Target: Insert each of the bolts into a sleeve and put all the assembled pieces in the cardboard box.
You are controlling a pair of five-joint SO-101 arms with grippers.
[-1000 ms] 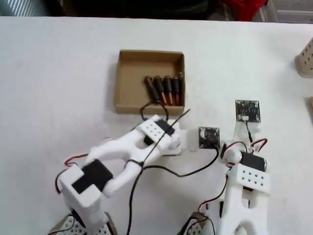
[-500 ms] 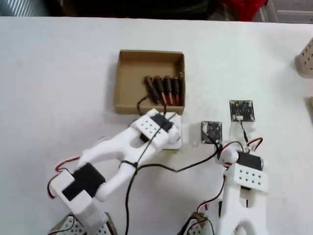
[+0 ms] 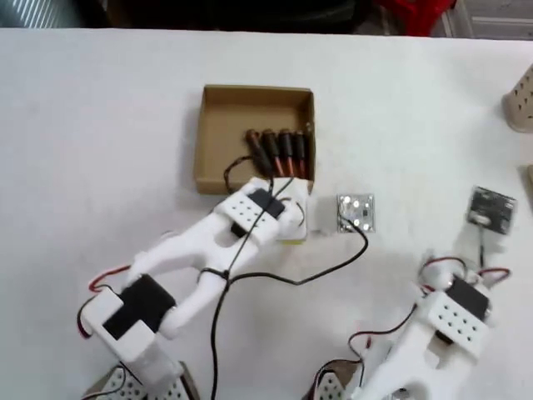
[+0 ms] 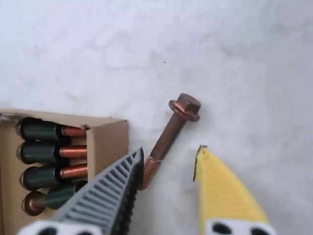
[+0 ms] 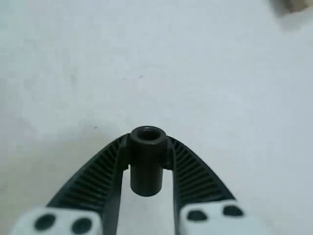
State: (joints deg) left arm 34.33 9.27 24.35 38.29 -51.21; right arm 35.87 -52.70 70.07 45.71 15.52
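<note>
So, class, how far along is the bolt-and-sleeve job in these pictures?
Done: four sleeved copper bolts lie in the brown cardboard box. In hand: the right gripper grips a black cylindrical sleeve; the open left gripper is at a bare copper bolt. Left: joining and boxing them.

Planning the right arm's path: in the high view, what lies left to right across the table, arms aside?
Box → beige objects at the edge.

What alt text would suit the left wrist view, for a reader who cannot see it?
A copper bolt lies on the white table between the fingertips of the open left gripper. Beside it, a cardboard box holds four bolts in dark sleeves.
</note>
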